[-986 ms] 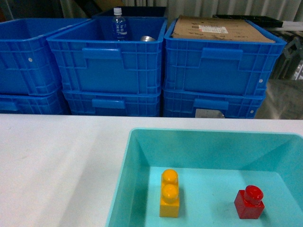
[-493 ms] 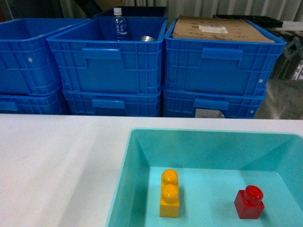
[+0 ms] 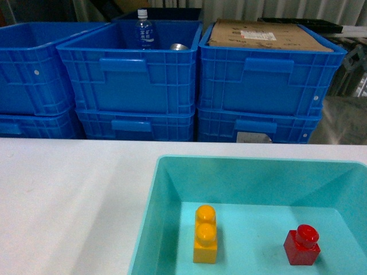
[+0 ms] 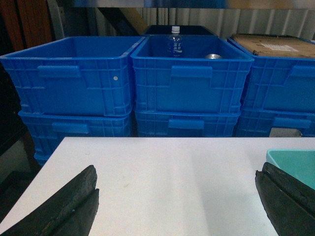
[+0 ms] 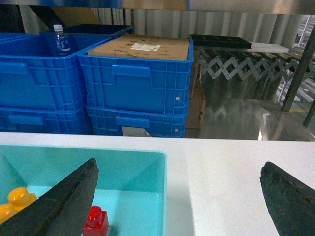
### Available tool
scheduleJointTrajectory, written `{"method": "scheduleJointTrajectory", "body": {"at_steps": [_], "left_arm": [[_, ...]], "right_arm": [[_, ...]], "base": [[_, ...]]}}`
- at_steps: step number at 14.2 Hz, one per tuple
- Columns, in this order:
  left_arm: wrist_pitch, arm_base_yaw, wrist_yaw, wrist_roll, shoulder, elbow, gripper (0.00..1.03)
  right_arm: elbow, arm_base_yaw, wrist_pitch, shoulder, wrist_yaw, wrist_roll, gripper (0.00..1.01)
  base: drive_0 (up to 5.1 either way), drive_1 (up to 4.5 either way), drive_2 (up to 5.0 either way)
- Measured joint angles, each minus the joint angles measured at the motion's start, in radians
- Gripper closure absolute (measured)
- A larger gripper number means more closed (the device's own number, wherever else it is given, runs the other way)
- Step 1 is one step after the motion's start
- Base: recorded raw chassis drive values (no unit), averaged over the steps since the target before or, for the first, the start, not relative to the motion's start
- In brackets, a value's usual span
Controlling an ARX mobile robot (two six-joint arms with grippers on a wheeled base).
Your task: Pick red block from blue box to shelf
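The red block (image 3: pixel 302 245) stands upright on the floor of the blue box (image 3: pixel 252 160), towards its right side. In the right wrist view the red block (image 5: pixel 96 219) lies just inside the left finger of my right gripper (image 5: pixel 178 166), which is open and straddles the right wall of the blue box (image 5: pixel 164 187). My left gripper (image 4: pixel 176 172) is open over bare table, left of the corner of the blue box (image 4: pixel 295 160). Behind the table a shiny steel tier of the shelf (image 5: pixel 236 115) shows. Neither gripper appears in the head view.
A yellow-orange two-stud brick (image 3: pixel 205 234) stands left of the red block in the tray. Stacked dark blue crates (image 3: pixel 132 80) line the back, one holding a bottle (image 3: pixel 143 28), one topped with cardboard (image 3: pixel 264 35). The white table (image 3: pixel 69 200) extends left of the tray.
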Motion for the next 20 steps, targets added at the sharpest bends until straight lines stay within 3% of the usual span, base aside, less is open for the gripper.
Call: {"method": "scheduleJointTrajectory", "body": {"at_steps": [8,10,13,15,18,20], "left_arm": [[0.000,0.000,0.000,0.000,0.000,0.000,0.05],[0.000,0.000,0.000,0.000,0.000,0.000,0.05],[0.000,0.000,0.000,0.000,0.000,0.000,0.05],[0.000,0.000,0.000,0.000,0.000,0.000,0.05],[0.000,0.000,0.000,0.000,0.000,0.000,0.05],[0.000,0.000,0.000,0.000,0.000,0.000,0.05]], "right_arm": [[0.000,-0.002,0.007,0.005,-0.005,0.002,0.03],[0.002,-0.035,0.137,0.171,-0.038,0.031,0.03],[0.070,-0.038,0.389,0.466,-0.056,0.041,0.03],[0.164,-0.004,0.471,0.652,-0.062,0.057,0.03],[0.294,0.099,0.393,0.840,-0.075,0.112,0.03],[0.315,0.180,0.381,0.911,-0.057,0.153,0.03]], "base": [[0.0,0.00,0.0],[0.0,0.00,0.0],[0.0,0.00,0.0],[0.0,0.00,0.0],[0.0,0.00,0.0],[0.0,0.00,0.0]]}}
